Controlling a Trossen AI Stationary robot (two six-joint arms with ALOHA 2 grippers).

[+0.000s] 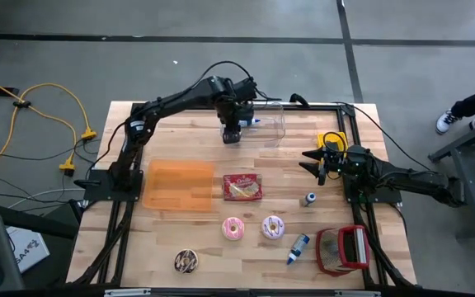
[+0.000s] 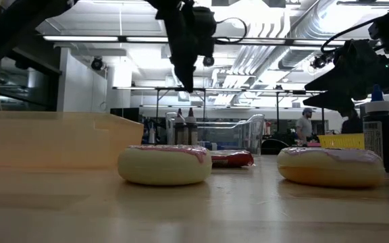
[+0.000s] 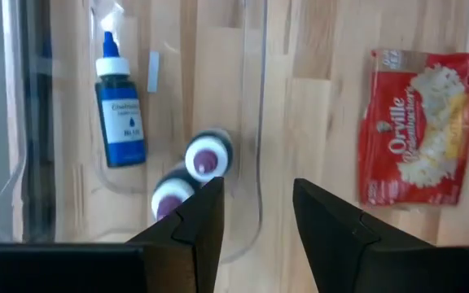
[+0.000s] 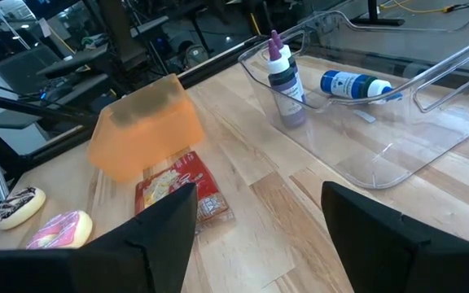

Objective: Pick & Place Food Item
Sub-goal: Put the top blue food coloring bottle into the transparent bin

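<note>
The popcorn bag (image 1: 243, 188), a red Orville packet, lies flat on the wooden table (image 1: 180, 132) just beside the orange bin (image 1: 177, 186), between that bin and the right arm. Near the table's front edge two pink-frosted donuts (image 1: 233, 228) sit side by side, with a chocolate donut (image 1: 186, 261) farther to the left. The left gripper (image 1: 232, 134) hangs above the near wall of the clear plastic bin (image 1: 275, 132), pointing steeply down, its fingers (image 3: 198, 220) spread apart and holding nothing. Inside that clear bin a blue dropper bottle (image 3: 119, 104) lies on its side, and two small purple bottles (image 3: 206, 156) stand upright next to each other. The right gripper (image 1: 315, 162) waits at the table's right side, its fingers (image 4: 157, 224) wide apart and empty, well away from the popcorn bag.
</note>
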